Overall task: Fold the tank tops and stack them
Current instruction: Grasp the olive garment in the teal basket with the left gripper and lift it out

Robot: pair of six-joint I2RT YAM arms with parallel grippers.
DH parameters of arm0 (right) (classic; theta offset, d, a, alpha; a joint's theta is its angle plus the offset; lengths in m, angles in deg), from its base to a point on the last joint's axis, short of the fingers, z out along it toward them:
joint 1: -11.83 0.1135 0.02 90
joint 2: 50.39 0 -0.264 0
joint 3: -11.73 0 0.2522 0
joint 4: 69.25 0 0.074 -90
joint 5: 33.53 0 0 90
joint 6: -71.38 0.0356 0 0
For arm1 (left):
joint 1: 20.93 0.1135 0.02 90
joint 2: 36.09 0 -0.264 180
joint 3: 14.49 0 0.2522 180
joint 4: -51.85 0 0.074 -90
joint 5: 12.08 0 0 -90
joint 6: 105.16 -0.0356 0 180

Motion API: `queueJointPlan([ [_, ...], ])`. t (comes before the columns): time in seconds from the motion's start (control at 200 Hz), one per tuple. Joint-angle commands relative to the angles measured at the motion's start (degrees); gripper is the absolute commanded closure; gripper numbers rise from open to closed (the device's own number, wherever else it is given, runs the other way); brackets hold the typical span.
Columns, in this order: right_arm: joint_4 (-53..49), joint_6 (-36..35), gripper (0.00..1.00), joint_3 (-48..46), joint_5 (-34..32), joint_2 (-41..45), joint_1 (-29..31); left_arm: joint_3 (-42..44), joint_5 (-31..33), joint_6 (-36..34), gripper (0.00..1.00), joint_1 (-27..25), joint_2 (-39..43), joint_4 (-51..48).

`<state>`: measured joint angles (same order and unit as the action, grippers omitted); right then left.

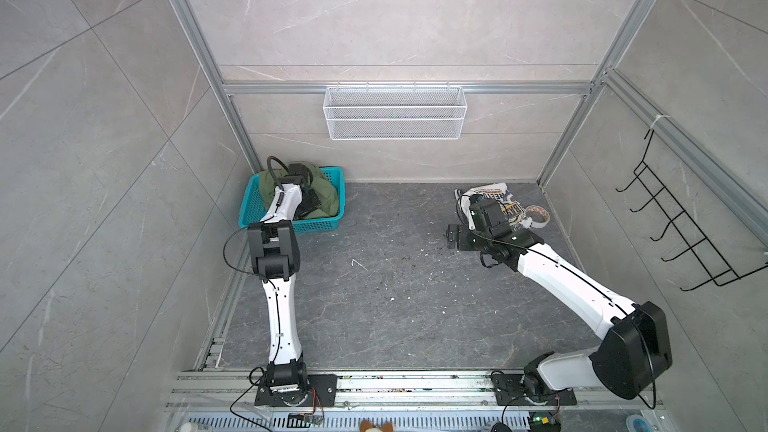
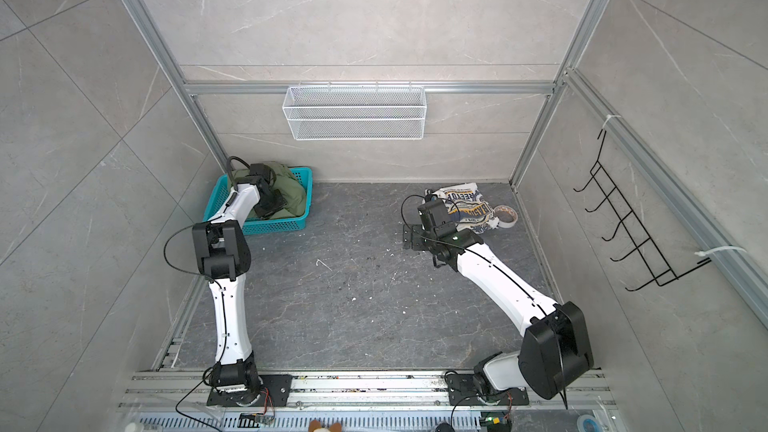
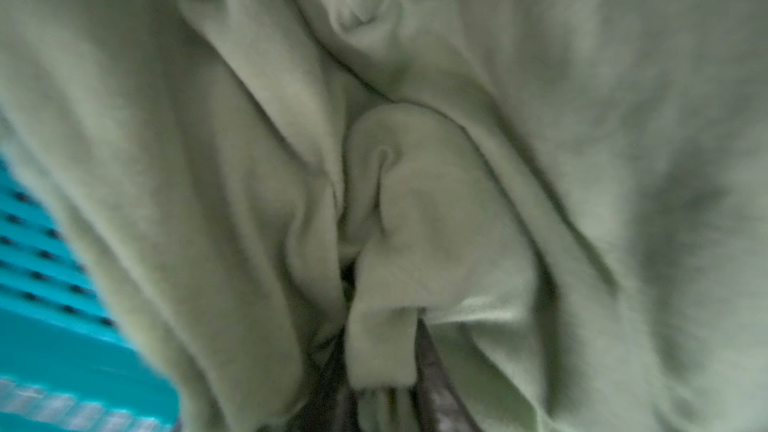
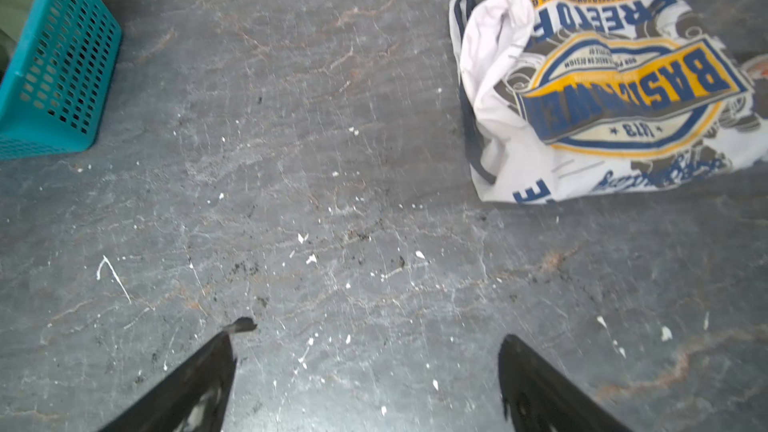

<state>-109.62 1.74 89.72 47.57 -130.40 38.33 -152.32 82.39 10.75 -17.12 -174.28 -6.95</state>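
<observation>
The olive green tank top (image 1: 328, 197) (image 2: 297, 195) lies bunched in a teal basket at the back left. My left gripper (image 1: 309, 201) (image 2: 272, 201) reaches down into the basket. In the left wrist view the left gripper (image 3: 380, 367) is shut on a fold of the olive cloth (image 3: 436, 222). The white tank top (image 1: 492, 193) (image 2: 465, 201) (image 4: 602, 89) lies folded at the back right, badge print up. My right gripper (image 1: 457, 236) (image 2: 409, 238) (image 4: 376, 330) hovers over bare floor in front and to the left of it, open and empty.
The teal basket (image 1: 332, 222) (image 2: 299, 224) (image 4: 62, 76) (image 3: 41, 305) stands against the back left corner. A tape roll (image 1: 538, 216) (image 2: 505, 214) sits beside the white tank top. A white mesh basket (image 1: 395, 112) hangs on the back wall, a black hook rack (image 1: 685, 234) on the right wall.
</observation>
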Motion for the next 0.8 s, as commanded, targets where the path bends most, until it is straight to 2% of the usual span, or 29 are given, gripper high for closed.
queueJointPlan([
  [0.0,-1.39,1.60,0.01,-1.70,0.20,2.69,0.22,-2.66,2.23,-0.79,0.94,1.99,1.73,-1.39],
  [0.145,-1.68,1.70,0.01,-1.57,0.64,2.67,0.31,-2.32,1.40,-1.24,1.00,1.51,8.14,-0.76],
  [0.274,-1.72,1.88,0.01,-1.25,0.80,2.49,0.42,-1.17,2.27,-1.66,1.00,0.65,14.90,-0.68],
  [0.524,-1.43,2.32,0.01,-0.99,1.46,2.14,0.65,6.63,5.72,-3.33,1.00,-3.81,32.55,3.76],
  [0.664,-1.27,2.39,0.01,-0.94,1.51,2.64,0.70,9.54,8.63,-5.87,1.00,-9.01,41.97,6.75],
  [0.794,-1.25,2.40,0.01,-0.68,1.67,3.01,0.77,8.61,13.79,-10.81,1.00,-17.50,48.19,8.68],
])
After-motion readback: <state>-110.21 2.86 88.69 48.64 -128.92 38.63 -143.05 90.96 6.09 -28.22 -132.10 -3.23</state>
